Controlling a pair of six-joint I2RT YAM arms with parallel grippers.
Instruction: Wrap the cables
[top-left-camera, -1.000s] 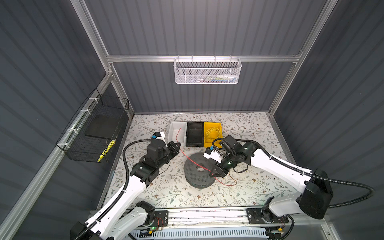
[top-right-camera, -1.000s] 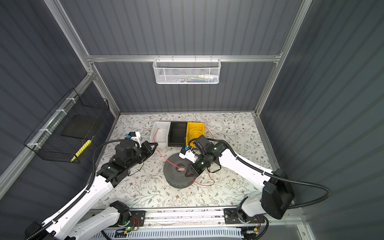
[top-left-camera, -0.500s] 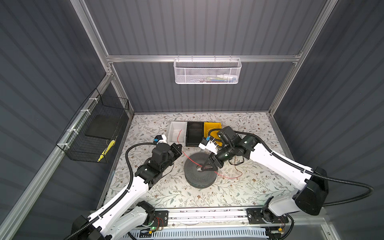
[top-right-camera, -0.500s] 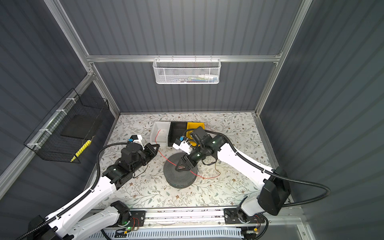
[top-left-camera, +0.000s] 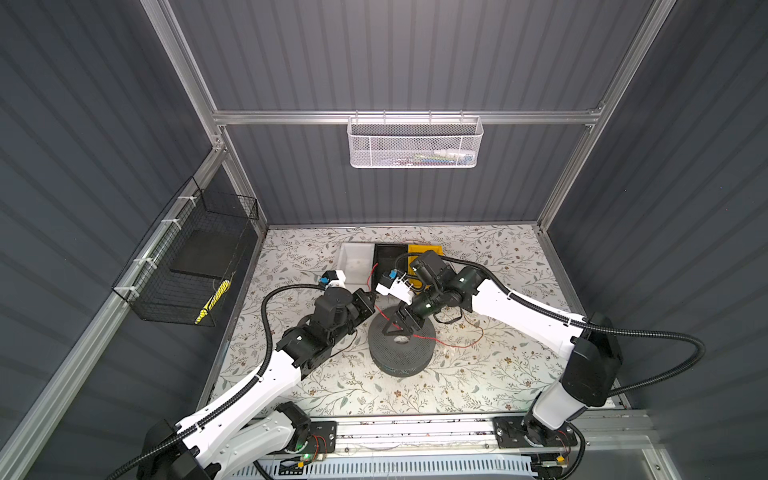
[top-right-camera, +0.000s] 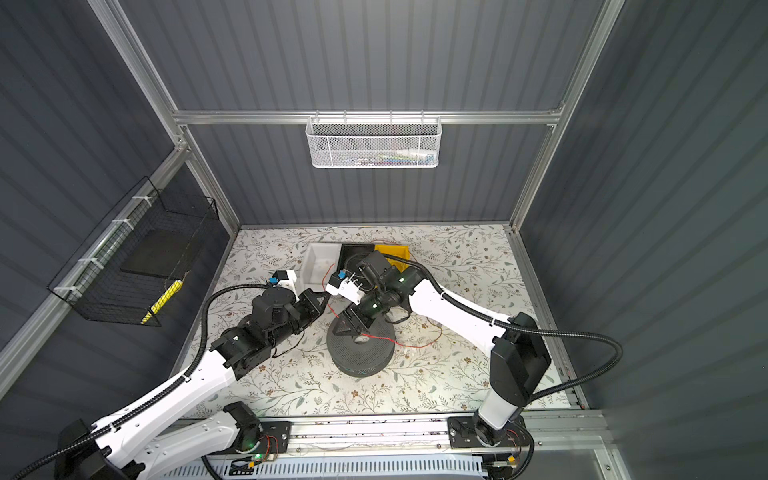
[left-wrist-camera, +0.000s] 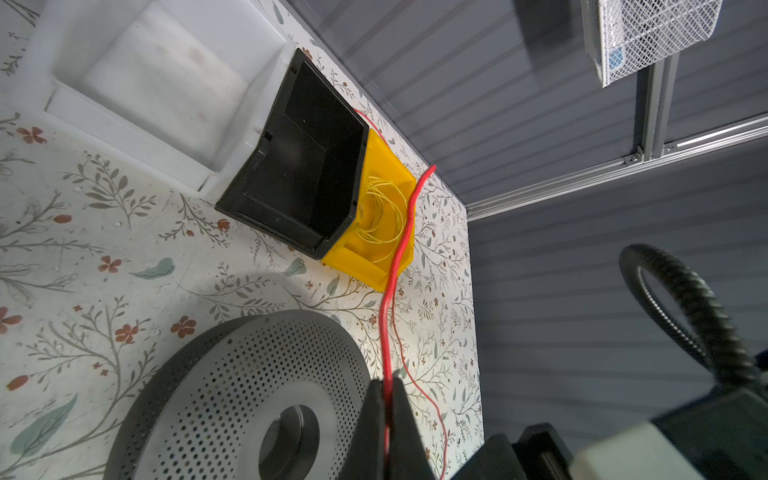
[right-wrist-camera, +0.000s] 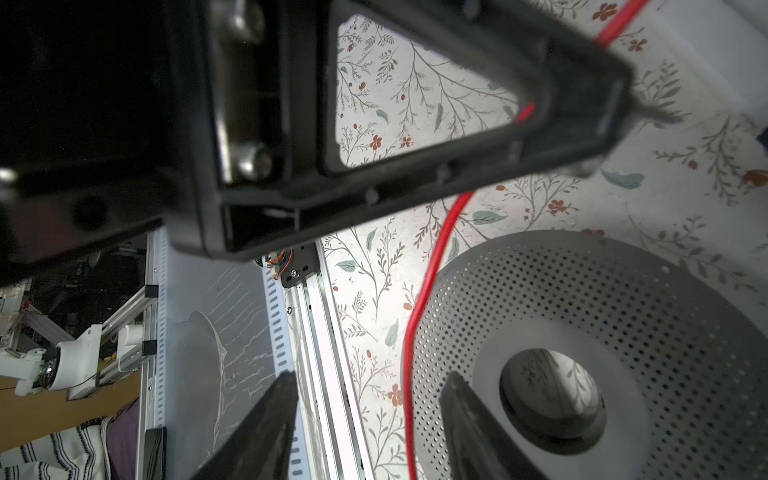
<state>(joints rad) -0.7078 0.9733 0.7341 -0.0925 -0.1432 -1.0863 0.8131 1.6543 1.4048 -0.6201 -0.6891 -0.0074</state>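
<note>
The left gripper (left-wrist-camera: 385, 384) has its fingers (left-wrist-camera: 405, 419) pressed together on a thin bright red cable (left-wrist-camera: 398, 249), pinching it just beside a dark grey perforated round spool (top-left-camera: 399, 351). The spool stands near the middle of the floral-patterned bench (top-left-camera: 478, 382). A free stretch of the red cable projects beyond the left fingertips. In both top views the rest runs from the pinch across the spool's top face and trails in a loose loop on the bench toward its right edge.

The right gripper (right-wrist-camera: 370, 386) hovers over the spool's top face with its fingers (right-wrist-camera: 463, 415) spread. The red cable passes between them, and in the right wrist view it touches neither.

Three open plastic bins stand in a row at the far edge of the bench: a white bin (top-left-camera: 353, 253), a black bin (left-wrist-camera: 266, 195) and a yellow bin (left-wrist-camera: 361, 270). A coil of thin yellow cable (left-wrist-camera: 382, 208) lies inside the yellow bin.
</note>
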